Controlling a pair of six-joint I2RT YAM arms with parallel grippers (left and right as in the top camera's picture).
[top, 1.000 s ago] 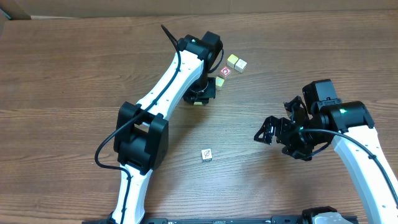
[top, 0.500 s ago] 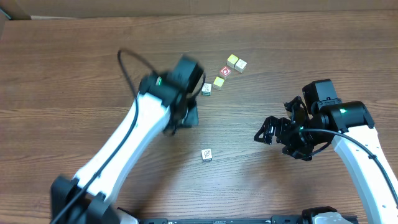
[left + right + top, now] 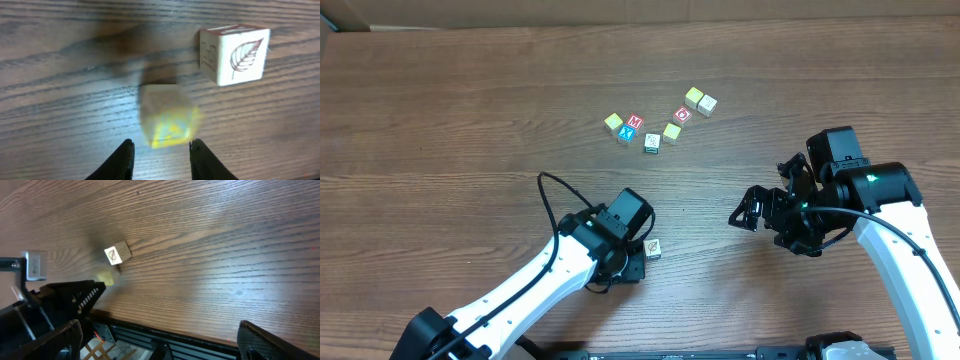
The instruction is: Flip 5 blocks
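Observation:
Several tiny blocks (image 3: 652, 142) lie in a loose cluster at the far middle of the table. A lone block with a leaf drawing (image 3: 653, 248) (image 3: 235, 55) (image 3: 118, 253) sits near the front. My left gripper (image 3: 632, 262) (image 3: 161, 150) hovers right beside it, jaws open. A blurred yellow-cream block (image 3: 167, 117) (image 3: 105, 277) lies just beyond its fingertips, loose from both. The overhead view hides this block under the gripper. My right gripper (image 3: 750, 212) (image 3: 160, 325) stands wide open and empty at the right, well apart from every block.
The wooden table (image 3: 440, 120) has its front edge (image 3: 200, 330) close under my right gripper. A black cable (image 3: 548, 195) loops off the left arm. Beyond the edge, dark frame parts show below.
My left arm swung from the far cluster down to the front by the leaf block, uncovering several blocks. Its jaws have parted and the yellow block has come free. The right arm stayed still.

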